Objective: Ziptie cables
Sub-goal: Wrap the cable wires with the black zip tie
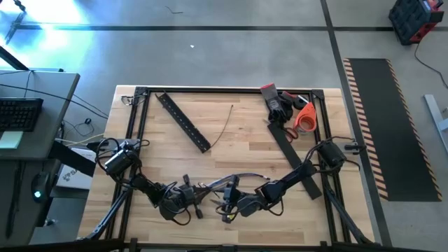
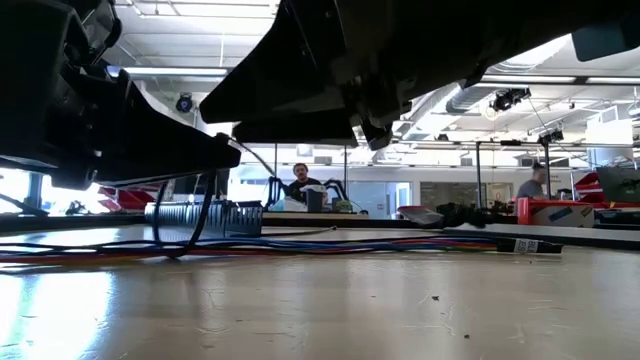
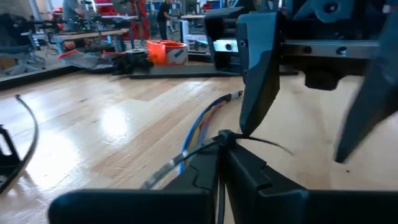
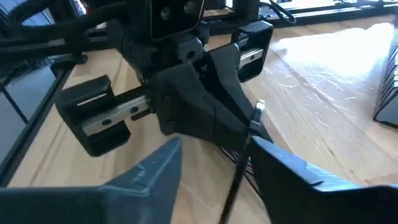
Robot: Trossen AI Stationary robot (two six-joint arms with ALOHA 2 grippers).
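The cables are a bundle of thin blue, red and purplish wires (image 3: pixel 198 127) lying flat on the wooden table (image 1: pixel 175 157) near its front edge (image 2: pixel 300 244). A black zip tie loops round them, with its head (image 3: pixel 225 137) at my left gripper's tips. My left gripper (image 3: pixel 221 148) is shut there (image 1: pixel 201 201). Facing it, my right gripper (image 4: pixel 214 149) stands open (image 1: pixel 227 205), its fingers on either side of the zip tie's tail (image 4: pixel 239 171). One loose thin wire (image 1: pixel 222 129) lies farther back. My left gripper pinches the zip tie beside its head (image 3: pixel 222 144) between its two fingertips, coming in level from the table's left. The loop runs from there round the bundle, which lies on the table, and the tail (image 3: pixel 273 147) sticks out toward the other gripper. My right gripper has the tail close along one finger (image 4: pixel 273 162); whether it touches, I cannot tell.
A black perforated bar (image 1: pixel 183 122) lies slanted at the back left and a second black bar (image 1: pixel 294 157) at the right. A black and red glove (image 1: pixel 276 101) and orange-handled tools (image 1: pixel 304 117) sit at the back right. People work at benches beyond the table (image 2: pixel 300 180).
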